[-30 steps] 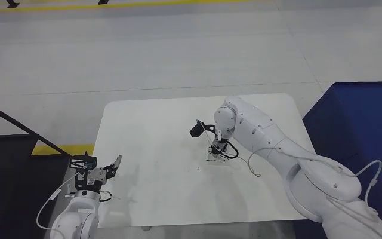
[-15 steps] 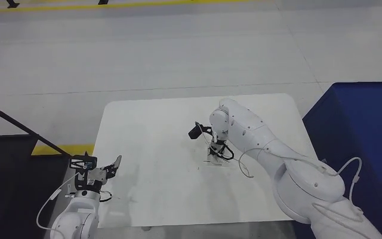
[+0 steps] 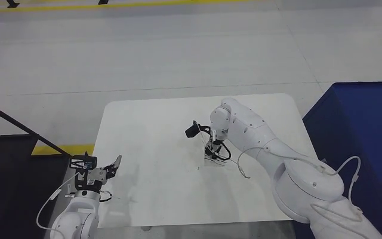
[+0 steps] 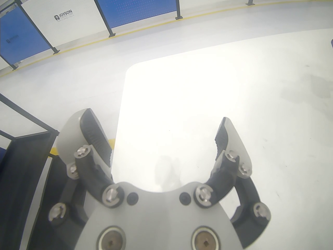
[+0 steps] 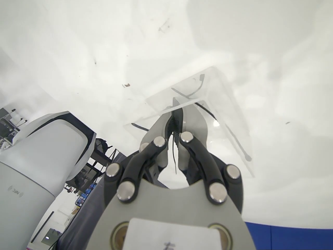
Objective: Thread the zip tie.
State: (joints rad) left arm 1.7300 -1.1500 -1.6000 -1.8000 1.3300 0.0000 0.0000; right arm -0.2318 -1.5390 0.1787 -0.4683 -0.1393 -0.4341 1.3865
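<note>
Black zip tie [image 5: 172,154] is pinched tight by the right gripper [image 5: 176,111], pointed down at a clear block [image 5: 208,100] mid-table. Left gripper [image 4: 155,117] is spread wide at the table [image 3: 149,137] edge.

A block [image 5: 229,105] lies on the surface [image 3: 149,131] near its middle. The right hand [image 5: 176,111] is just above it, with a zip tie [image 5: 172,152] between its fingers. The left hand [image 4: 156,124] is over the surface's near left corner, well apart from the block.

black zip tie in right gripper [image 5: 176,110]; wide table [image 3: 149,155] beyond
</note>
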